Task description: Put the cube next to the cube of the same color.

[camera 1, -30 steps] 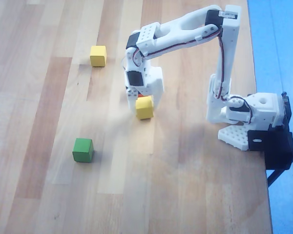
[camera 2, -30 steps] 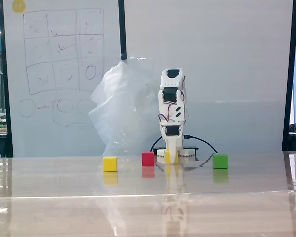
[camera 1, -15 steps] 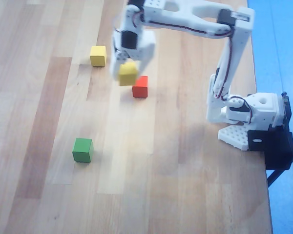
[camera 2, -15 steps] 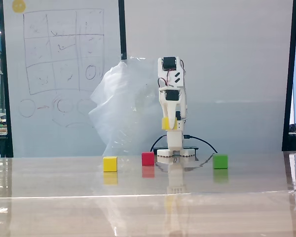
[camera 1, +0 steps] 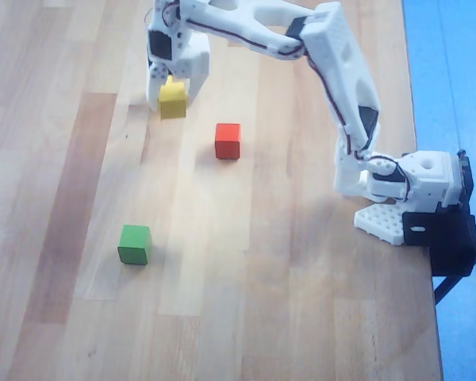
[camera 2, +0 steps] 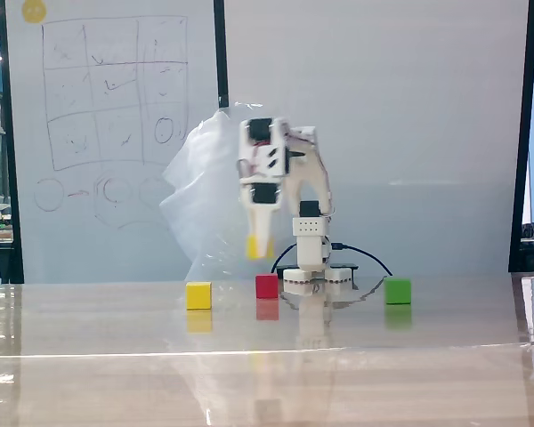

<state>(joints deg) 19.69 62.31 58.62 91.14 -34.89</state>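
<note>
The hand (camera 1: 173, 87) pinches the cube (camera 1: 173, 102) and holds it above the worktop (camera 1: 79, 317), clear of the surface in the fixed view, so it can travel over the others. The cube of the same color (camera 2: 198, 295) sits on the worktop left of the red cube (camera 2: 267, 286) in the fixed view; overhead does not show it. The arm reaches from its base at the right edge across toward the far edge, hand pointing down.

The worktop (camera 1: 79, 190) is pale wood laid in long planks, glossy enough in the fixed view to mirror what stands on it. Blue floor (camera 1: 452, 71) shows past its edge. Behind stands a whiteboard (camera 2: 116, 133) with a sketched grid and circles, beside a white wall panel (camera 2: 400, 133) and crumpled clear plastic (camera 2: 205, 205).
</note>
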